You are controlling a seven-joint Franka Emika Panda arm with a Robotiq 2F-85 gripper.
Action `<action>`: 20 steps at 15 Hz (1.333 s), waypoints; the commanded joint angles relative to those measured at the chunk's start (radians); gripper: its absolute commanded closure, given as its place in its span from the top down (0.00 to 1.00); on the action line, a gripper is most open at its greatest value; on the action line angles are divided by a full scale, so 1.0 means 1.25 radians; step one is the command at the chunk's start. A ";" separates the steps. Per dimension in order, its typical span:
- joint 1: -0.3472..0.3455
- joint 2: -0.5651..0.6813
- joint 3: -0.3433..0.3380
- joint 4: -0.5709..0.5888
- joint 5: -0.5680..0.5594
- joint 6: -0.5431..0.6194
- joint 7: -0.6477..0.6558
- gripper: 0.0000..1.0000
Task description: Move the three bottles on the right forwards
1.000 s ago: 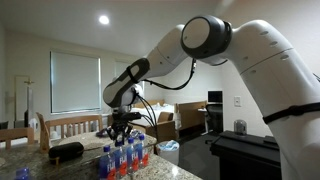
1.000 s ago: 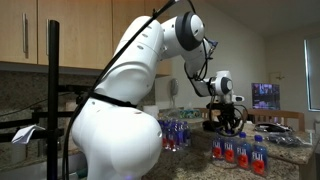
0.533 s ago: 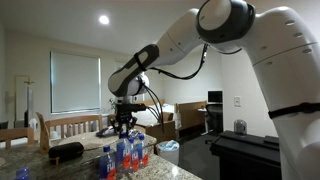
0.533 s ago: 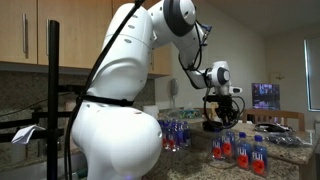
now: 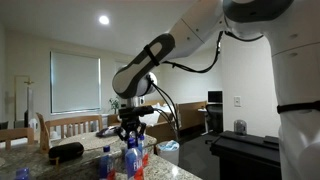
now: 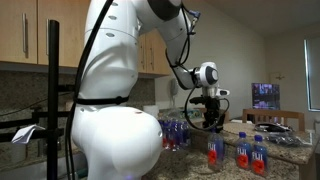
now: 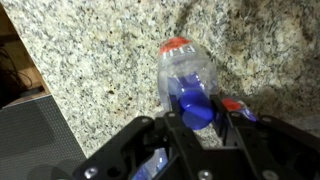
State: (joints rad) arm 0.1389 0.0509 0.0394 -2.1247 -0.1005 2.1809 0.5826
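My gripper is shut on the blue cap of a small clear bottle with a red-orange label, seen from above over the granite counter. In both exterior views the gripper holds this bottle upright by its top. Two like bottles stand apart to one side of it. Whether the held bottle touches the counter I cannot tell.
A flat black oval object lies on the counter beside another bottle. A further group of bottles stands behind the arm's white body. The counter's edge drops off to a dark floor.
The gripper, shut throughout, has carried one bottle sideways away from the other two, which stay in place. The arm's upper links have swung with it.
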 commanded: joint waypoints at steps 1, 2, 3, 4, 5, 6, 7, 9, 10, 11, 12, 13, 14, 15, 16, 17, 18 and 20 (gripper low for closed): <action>0.017 -0.049 0.038 -0.072 -0.056 0.031 0.120 0.13; 0.022 -0.052 0.049 -0.079 -0.063 0.033 0.142 0.13; 0.026 -0.054 0.059 -0.084 -0.068 0.035 0.164 0.13; 0.030 -0.061 0.068 -0.091 -0.066 0.037 0.182 0.13; 0.033 -0.066 0.076 -0.096 -0.064 0.038 0.198 0.13; 0.035 -0.074 0.082 -0.104 -0.067 0.041 0.218 0.13; 0.036 -0.079 0.088 -0.109 -0.064 0.041 0.230 0.13; 0.035 -0.089 0.096 -0.119 -0.061 0.038 0.249 0.13; 0.035 -0.094 0.099 -0.124 -0.060 0.039 0.255 0.13; 0.034 -0.098 0.102 -0.129 -0.062 0.039 0.258 0.13; 0.034 -0.103 0.104 -0.137 -0.058 0.049 0.249 0.13; 0.033 -0.105 0.105 -0.143 -0.057 0.057 0.244 0.13; 0.032 -0.108 0.105 -0.149 -0.056 0.071 0.237 0.13; 0.031 -0.109 0.106 -0.156 -0.054 0.086 0.231 0.13; 0.030 -0.106 0.105 -0.163 -0.045 0.109 0.216 0.13; 0.029 -0.103 0.104 -0.168 -0.039 0.127 0.208 0.13; 0.028 -0.101 0.103 -0.174 -0.033 0.147 0.202 0.13; 0.027 -0.097 0.102 -0.184 -0.027 0.169 0.191 0.13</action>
State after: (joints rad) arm 0.1855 -0.0488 0.1634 -2.3084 -0.1583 2.3342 0.8625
